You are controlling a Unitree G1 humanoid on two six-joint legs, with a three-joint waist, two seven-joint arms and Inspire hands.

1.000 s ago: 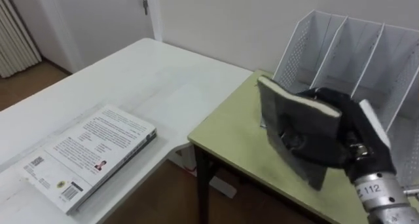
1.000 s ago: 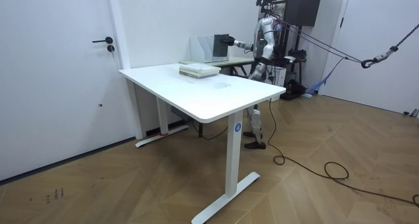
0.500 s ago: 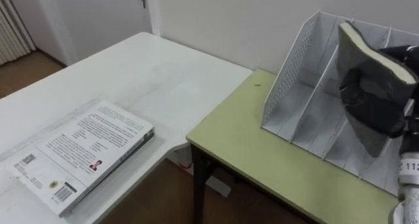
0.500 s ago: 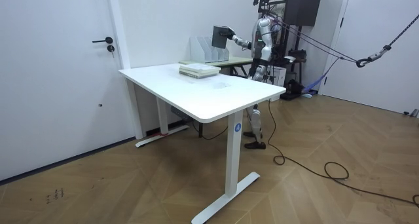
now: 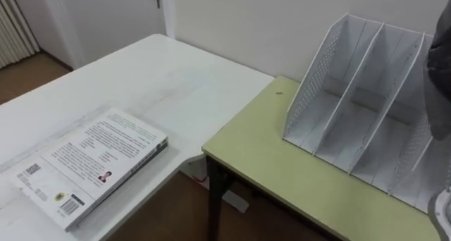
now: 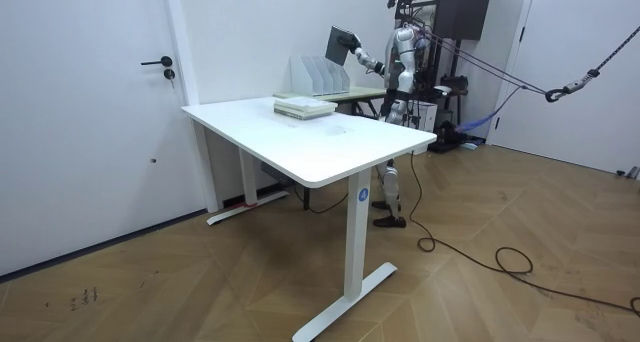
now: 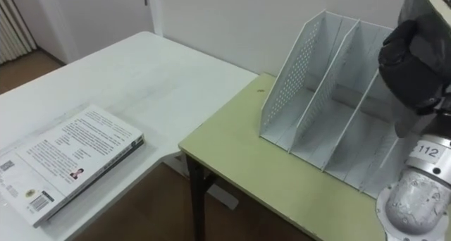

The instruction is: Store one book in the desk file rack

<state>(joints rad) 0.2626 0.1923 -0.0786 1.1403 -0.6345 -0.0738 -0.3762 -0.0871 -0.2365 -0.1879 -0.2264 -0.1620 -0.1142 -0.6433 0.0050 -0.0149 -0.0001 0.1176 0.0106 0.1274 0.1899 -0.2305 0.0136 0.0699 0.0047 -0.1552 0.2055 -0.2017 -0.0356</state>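
Right hand (image 7: 416,65) clamped round dark book (image 6: 340,44), book upright in the air above right end of white file rack (image 7: 310,93). Rack on green counter (image 7: 232,156). Second book (image 7: 70,160) flat on white counter (image 7: 141,72).

The right arm reaches forward and upward from the lower right, wrist held upright. The right hand (image 7: 417,66) is raised high, its dark fingers curled round the book (image 7: 431,1).
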